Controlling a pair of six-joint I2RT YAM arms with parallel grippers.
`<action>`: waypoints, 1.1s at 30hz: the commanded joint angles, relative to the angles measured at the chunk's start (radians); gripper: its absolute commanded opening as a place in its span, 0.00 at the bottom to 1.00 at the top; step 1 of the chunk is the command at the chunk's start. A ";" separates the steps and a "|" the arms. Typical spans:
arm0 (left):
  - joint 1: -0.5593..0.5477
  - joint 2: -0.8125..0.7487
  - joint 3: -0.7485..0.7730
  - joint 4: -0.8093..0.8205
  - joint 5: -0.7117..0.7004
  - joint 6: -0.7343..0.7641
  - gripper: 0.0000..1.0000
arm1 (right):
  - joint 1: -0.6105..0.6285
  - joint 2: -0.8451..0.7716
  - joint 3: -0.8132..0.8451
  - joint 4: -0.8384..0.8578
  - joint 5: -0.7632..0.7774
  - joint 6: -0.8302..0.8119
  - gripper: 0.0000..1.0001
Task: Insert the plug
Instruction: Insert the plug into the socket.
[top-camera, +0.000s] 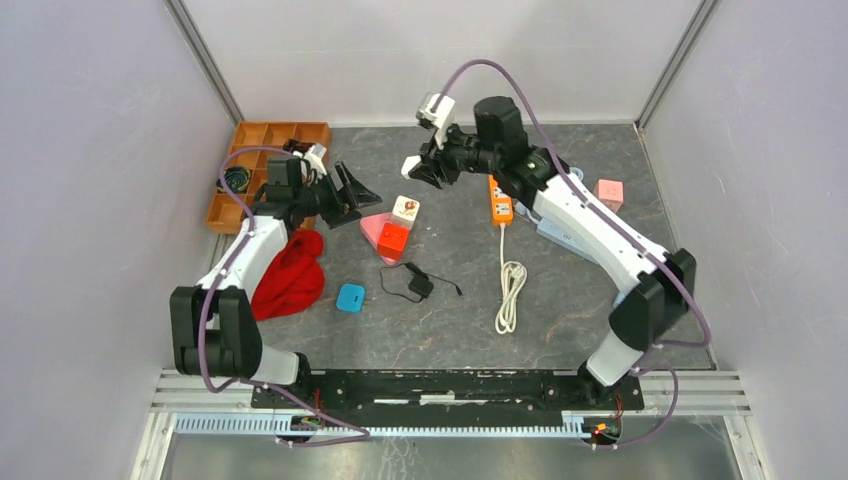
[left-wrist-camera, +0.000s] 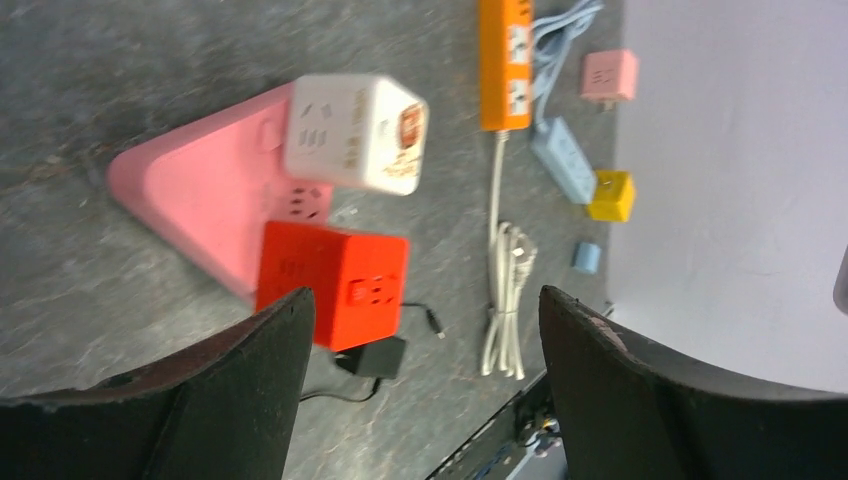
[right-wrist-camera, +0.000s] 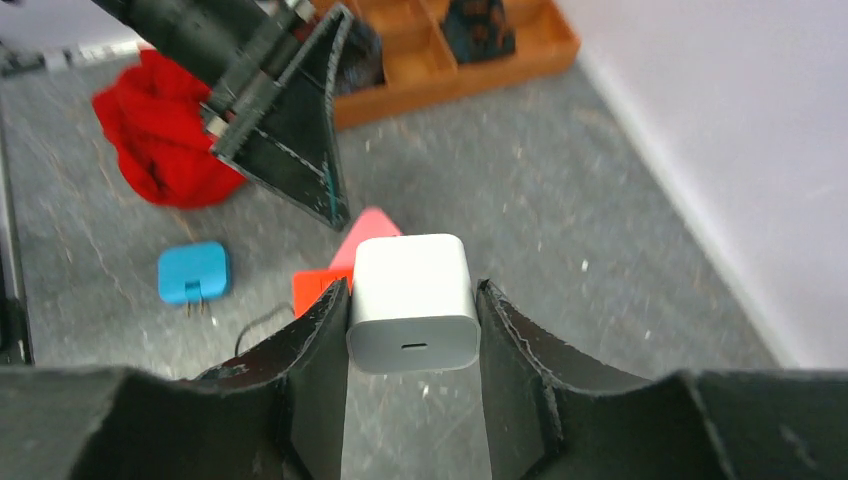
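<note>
White square charger plug (right-wrist-camera: 412, 300) is clamped betw. R jaws, part-closed on its 2 sides, held off the grey tabletop (top-camera: 560, 300) just beyond the far side of the pink triangular power strip (left-wrist-camera: 190, 190). L jaws spread wide, nothing in them, just left of that strip. Red cube socket (left-wrist-camera: 335, 280) & white cube socket (left-wrist-camera: 350, 130) sit on the strip.

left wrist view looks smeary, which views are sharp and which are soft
Left wrist: motion blur smears the white cube socket and red cube; right wrist: white charger in the right claw is crisp, background soft; top external: evenly lit, sharp.
</note>
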 joint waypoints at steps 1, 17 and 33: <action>0.004 0.018 -0.046 -0.001 -0.061 0.128 0.85 | 0.051 0.138 0.215 -0.435 0.149 -0.084 0.18; 0.004 0.153 -0.176 0.154 0.041 0.106 0.67 | 0.173 0.405 0.431 -0.603 0.168 -0.107 0.18; 0.004 0.210 -0.159 0.131 0.041 0.130 0.61 | 0.173 0.513 0.461 -0.599 0.168 -0.137 0.18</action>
